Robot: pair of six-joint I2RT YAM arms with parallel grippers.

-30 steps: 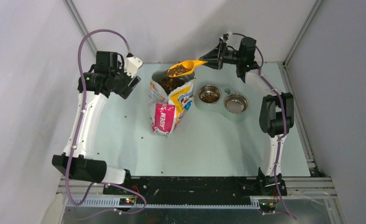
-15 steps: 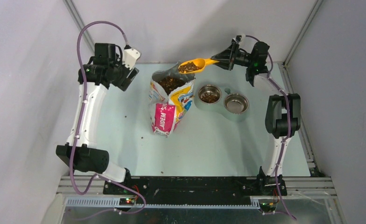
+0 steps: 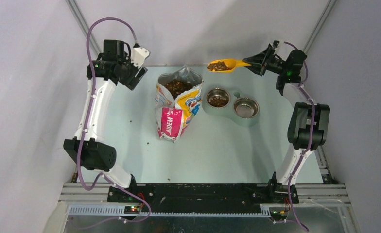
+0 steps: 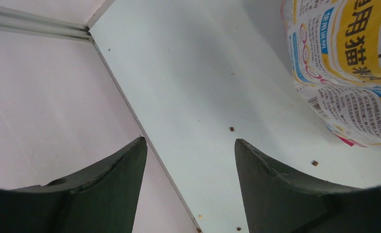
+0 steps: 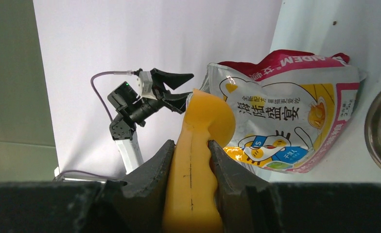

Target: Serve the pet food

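Observation:
Pet food (image 3: pixel 218 65) fills the bowl of a yellow scoop (image 3: pixel 227 64) held level in the air, just behind the left bowl in the top view. My right gripper (image 3: pixel 253 64) is shut on the scoop's handle (image 5: pixel 192 165), both fingers pressed against it. More pet food shows in the open cat-print bag (image 3: pixel 178 88) and in the left steel bowl (image 3: pixel 209 95). The right steel bowl (image 3: pixel 256 109) looks bare inside. My left gripper (image 3: pixel 139 77) hangs open and holds nothing, left of the bag, near the back-left corner.
The bag (image 5: pixel 285 116) stands upright at mid-table, just left of the grey double-bowl stand (image 3: pixel 230 113). Stray pellets (image 4: pixel 232 129) lie on the pale table (image 3: pixel 217 150). Walls close in at the back and at both sides.
My right arm carried the loaded scoop rightward, from over the bag's mouth to behind the left bowl. My left arm drew slightly back, still open.

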